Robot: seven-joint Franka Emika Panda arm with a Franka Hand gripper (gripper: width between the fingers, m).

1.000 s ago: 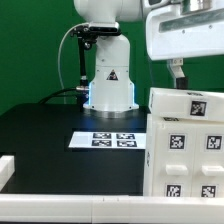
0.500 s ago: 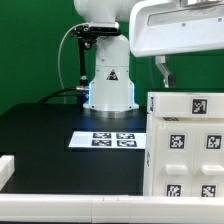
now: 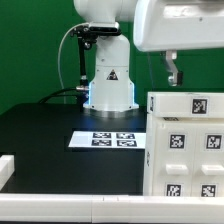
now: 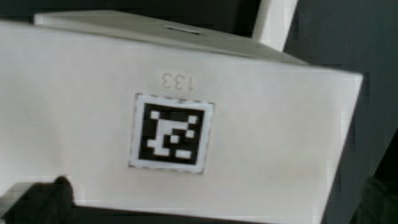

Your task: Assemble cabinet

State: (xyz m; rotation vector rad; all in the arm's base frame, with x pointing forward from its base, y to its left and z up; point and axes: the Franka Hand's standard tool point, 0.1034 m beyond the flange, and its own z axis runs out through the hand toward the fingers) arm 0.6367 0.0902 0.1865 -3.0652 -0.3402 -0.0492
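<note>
The white cabinet body [image 3: 185, 145] stands at the exterior view's right on the black table [image 3: 60, 125], several small square tags on its front and one on its top. My gripper [image 3: 173, 80] hangs a little above its top edge; one dark finger [image 3: 172, 70] shows under the white hand. In the wrist view the body's white face [image 4: 89, 70] with one tag [image 4: 173, 128] fills the picture. The gripper [image 4: 199, 205] is open, with a dark finger [image 4: 36, 205] at the picture's edge and nothing held.
The marker board [image 3: 108, 139] lies flat mid-table in front of the white robot pedestal [image 3: 108, 85] with its blue glow. A white rail [image 3: 60, 197] runs along the near edge, with a raised end [image 3: 8, 170] at the exterior view's left. Green backdrop behind.
The hand swung toward the exterior view's left, then came partly back to the right and rose slightly. The cabinet body's top edge sits a touch lower than a second ago.
</note>
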